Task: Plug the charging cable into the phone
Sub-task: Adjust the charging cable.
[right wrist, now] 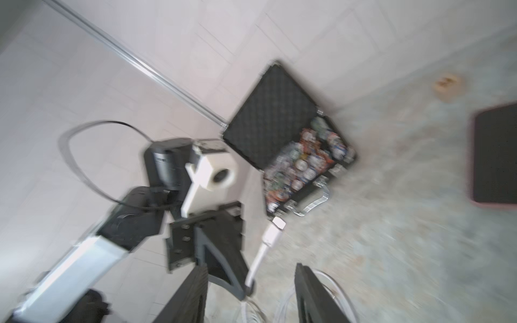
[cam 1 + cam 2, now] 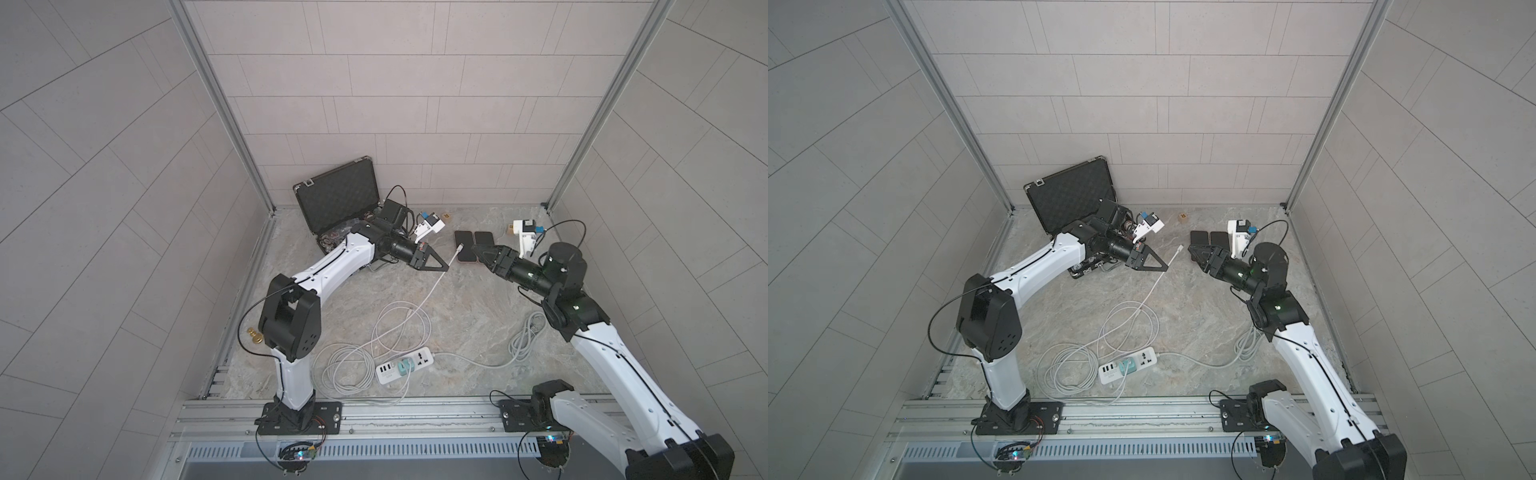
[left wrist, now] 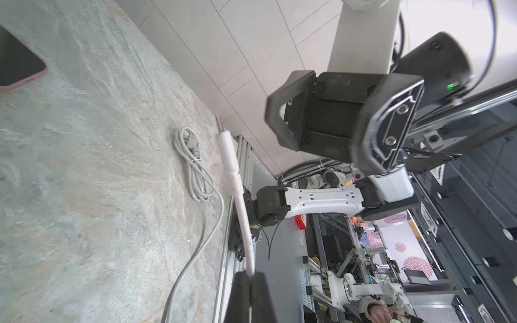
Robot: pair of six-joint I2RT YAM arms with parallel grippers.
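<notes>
My left gripper has its jaws pinched shut on the white charging cable. I hold it a little way back from the plug, so the plug sticks out past my tips in the air.

Just ahead of the plug is the phone, lying flat with a pink edge. The plug is close to it but not in it. A second phone lies right beside it, on the far side from me.

My right gripper sits at the phone's near end. Its jaws are about half open and hold nothing.

Here is what could go wrong. The plug is on a bendy bit of cable, so it may wobble and miss the hole. I cannot see the hole at all. If I push while my right jaws are not holding the phone, it may slide away on the table. My two grippers are very near each other and could bump.

Behind my left jaws, the cable runs back in loose loops to the power strip. A loop could snag and tug the plug sideways.
</notes>
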